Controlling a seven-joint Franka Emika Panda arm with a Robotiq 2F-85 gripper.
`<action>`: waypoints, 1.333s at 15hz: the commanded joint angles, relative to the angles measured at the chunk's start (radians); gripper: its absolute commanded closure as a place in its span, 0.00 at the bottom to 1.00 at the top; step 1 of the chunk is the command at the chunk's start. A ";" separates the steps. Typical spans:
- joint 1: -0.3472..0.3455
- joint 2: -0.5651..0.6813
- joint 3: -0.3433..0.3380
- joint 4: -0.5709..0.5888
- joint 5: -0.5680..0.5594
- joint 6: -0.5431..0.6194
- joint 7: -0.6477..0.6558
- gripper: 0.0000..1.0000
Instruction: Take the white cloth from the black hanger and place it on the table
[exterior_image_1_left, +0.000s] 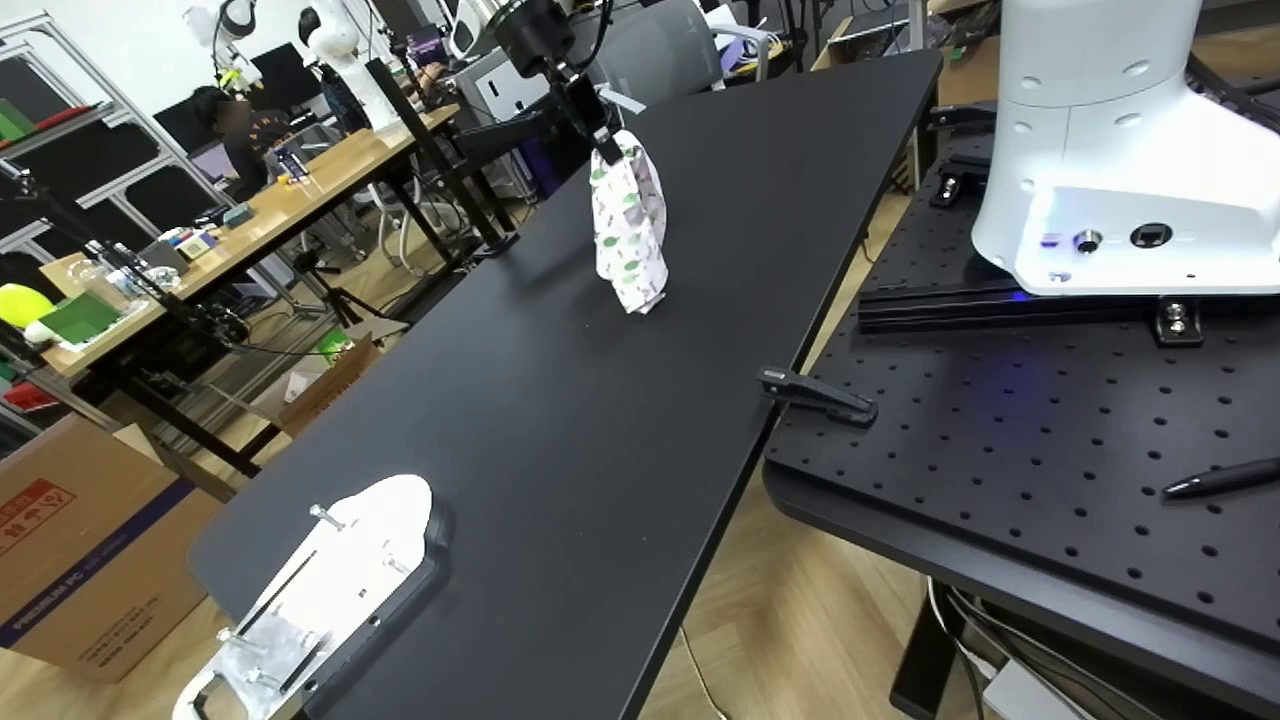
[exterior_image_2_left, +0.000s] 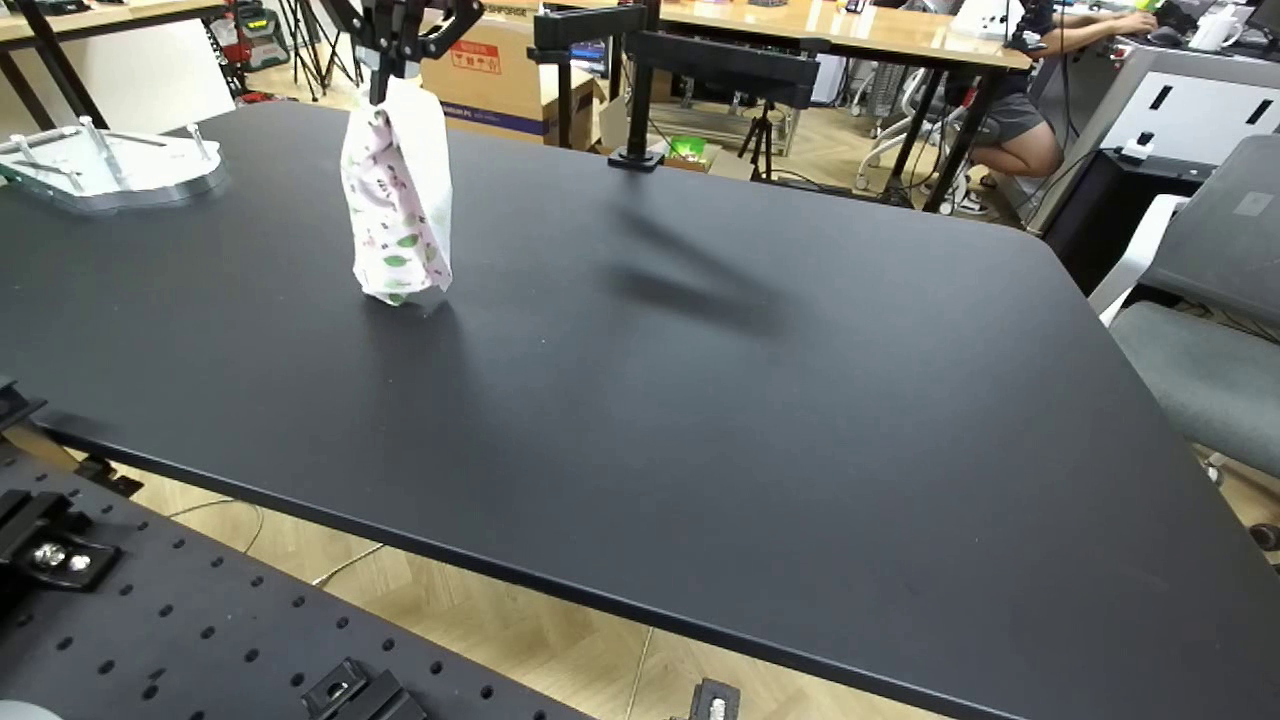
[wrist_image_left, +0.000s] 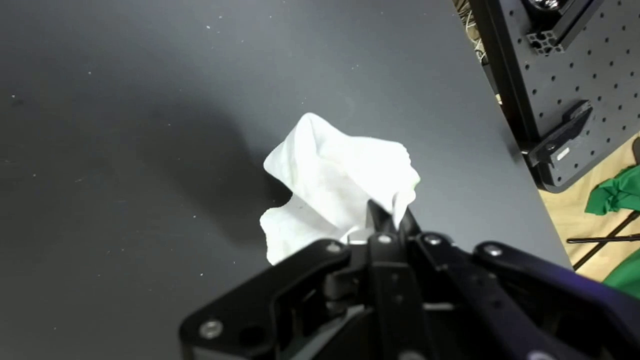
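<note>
My gripper (wrist_image_left: 392, 220) is shut on the white cloth (wrist_image_left: 340, 170), which has green leaf and pink prints in both exterior views. The cloth (exterior_image_1_left: 628, 220) hangs down from the fingertips (exterior_image_1_left: 608, 148) over the black table (exterior_image_1_left: 560, 430). In an exterior view the cloth (exterior_image_2_left: 400, 210) hangs below the gripper (exterior_image_2_left: 378, 92), with its lower edge close to the table top (exterior_image_2_left: 750, 430); I cannot tell whether it touches. The black hanger (exterior_image_2_left: 720, 65), a post with horizontal arms, stands at the table's far edge, apart from the cloth. It also shows in an exterior view (exterior_image_1_left: 440, 160).
A white board with metal pegs (exterior_image_1_left: 350, 560) lies at one end of the table, also in view at the back left (exterior_image_2_left: 110, 165). A perforated black base plate (exterior_image_1_left: 1000, 430) with a clamp (exterior_image_1_left: 820, 395) adjoins the table across a gap. A grey chair (exterior_image_2_left: 1210, 300) stands beside the table.
</note>
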 joint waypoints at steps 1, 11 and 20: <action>-0.002 -0.025 0.004 -0.053 -0.014 0.120 -0.011 0.99; 0.012 -0.054 0.001 -0.233 -0.243 0.622 0.185 0.51; 0.027 -0.147 0.016 -0.207 -0.255 0.383 0.289 0.00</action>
